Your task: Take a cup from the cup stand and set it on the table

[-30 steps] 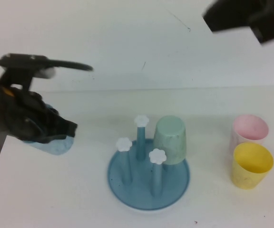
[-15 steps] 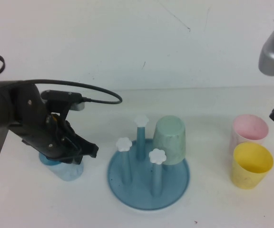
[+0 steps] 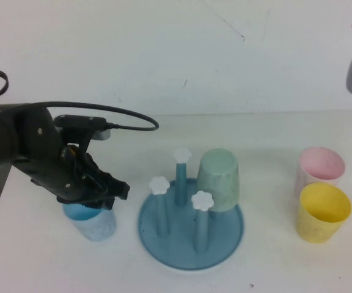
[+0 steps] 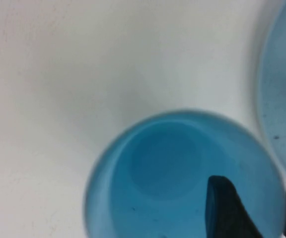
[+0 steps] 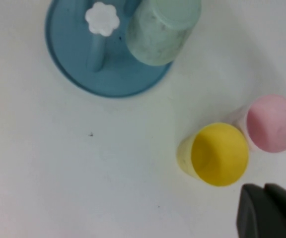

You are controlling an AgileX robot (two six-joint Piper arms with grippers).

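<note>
A: From the high view, what differs from half a second back?
B: The left tool point(image 3: 93, 194) has come lower with the cup point(image 3: 93, 221), now upright on the surface point(image 3: 54, 262), just left of the cup stand point(image 3: 191, 227). The right tool has slipped partly out of view.

A: Left wrist view?
B: One finger point(image 4: 226, 208) inside the rim, letting go of the cup's point(image 4: 182, 173) wall.

A: Right wrist view?
B: Right tool point(image 5: 269, 210) near the yellow cup point(image 5: 218, 153); open or closed, I cannot tell.
</note>
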